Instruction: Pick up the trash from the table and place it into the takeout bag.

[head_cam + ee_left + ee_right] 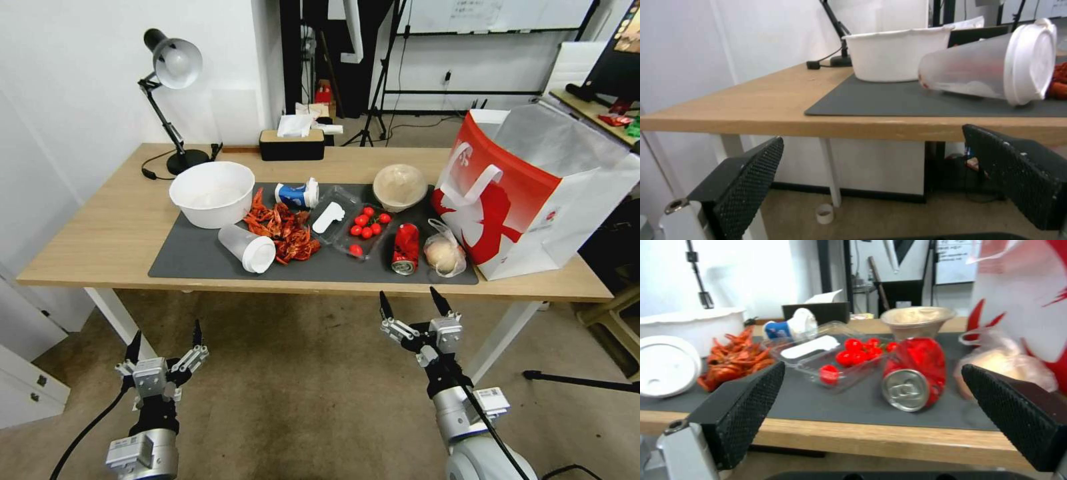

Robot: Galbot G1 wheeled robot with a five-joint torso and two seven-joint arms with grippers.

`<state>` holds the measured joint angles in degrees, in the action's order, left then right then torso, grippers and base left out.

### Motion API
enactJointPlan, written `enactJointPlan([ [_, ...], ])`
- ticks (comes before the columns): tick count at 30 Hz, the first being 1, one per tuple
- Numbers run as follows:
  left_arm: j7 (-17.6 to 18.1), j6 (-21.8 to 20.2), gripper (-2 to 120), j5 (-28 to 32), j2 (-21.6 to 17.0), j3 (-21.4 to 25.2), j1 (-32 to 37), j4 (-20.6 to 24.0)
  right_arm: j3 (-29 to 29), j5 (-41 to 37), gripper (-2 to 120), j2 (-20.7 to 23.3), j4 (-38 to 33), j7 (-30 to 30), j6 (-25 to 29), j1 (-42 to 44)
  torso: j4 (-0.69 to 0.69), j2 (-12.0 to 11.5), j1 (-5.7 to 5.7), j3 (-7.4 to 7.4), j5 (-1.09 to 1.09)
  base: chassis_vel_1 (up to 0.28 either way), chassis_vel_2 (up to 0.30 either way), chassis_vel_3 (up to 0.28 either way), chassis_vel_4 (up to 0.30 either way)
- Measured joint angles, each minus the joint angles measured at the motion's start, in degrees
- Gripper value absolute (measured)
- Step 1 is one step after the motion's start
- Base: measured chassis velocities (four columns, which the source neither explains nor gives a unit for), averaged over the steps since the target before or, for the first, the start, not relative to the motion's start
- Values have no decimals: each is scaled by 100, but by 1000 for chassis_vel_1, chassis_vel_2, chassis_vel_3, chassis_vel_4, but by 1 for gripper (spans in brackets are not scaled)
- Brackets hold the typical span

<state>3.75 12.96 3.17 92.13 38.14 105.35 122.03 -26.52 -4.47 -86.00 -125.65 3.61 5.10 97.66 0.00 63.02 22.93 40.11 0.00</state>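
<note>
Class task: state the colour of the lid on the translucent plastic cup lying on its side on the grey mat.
White lid, clearest in the left wrist view.

Red can (405, 248), blue-white cup (298, 195), tan bowl (399, 186), red-and-white bag (533, 193)

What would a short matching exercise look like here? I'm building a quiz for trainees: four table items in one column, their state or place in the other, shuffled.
Things:
1. crushed red can
2. translucent white-lidded cup
3. tan lidded bowl
4. takeout bag

States or places:
A. upright, at the mat's far edge
B. standing open at the table's right end
C. on its side, beside the crayfish shells
D. on its side, next to the clear bag

Pairs: 1-D, 2-C, 3-A, 4-B
</note>
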Motion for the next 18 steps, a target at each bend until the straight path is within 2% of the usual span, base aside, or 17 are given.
enactJointPlan([
  [13, -137, -13, 100, 5, -4, 12, 9, 49, -77, 2, 100, 6, 98, -181, 46, 14, 0, 0, -1, -1, 1, 0, 0, 0, 0],
  [16, -170, -63, 100, 0, -8, 9, 19, 50, -72, 2, 100, 13, 110, -306, 45, 19, 0, 0, -1, -1, 1, 0, 0, 0, 0],
  [18, -182, -84, 100, 0, -11, -1, 19, 50, -46, 2, 100, 47, 111, -599, -110, 6, 0, 0, -1, -1, 0, 0, 0, 0, 0],
])
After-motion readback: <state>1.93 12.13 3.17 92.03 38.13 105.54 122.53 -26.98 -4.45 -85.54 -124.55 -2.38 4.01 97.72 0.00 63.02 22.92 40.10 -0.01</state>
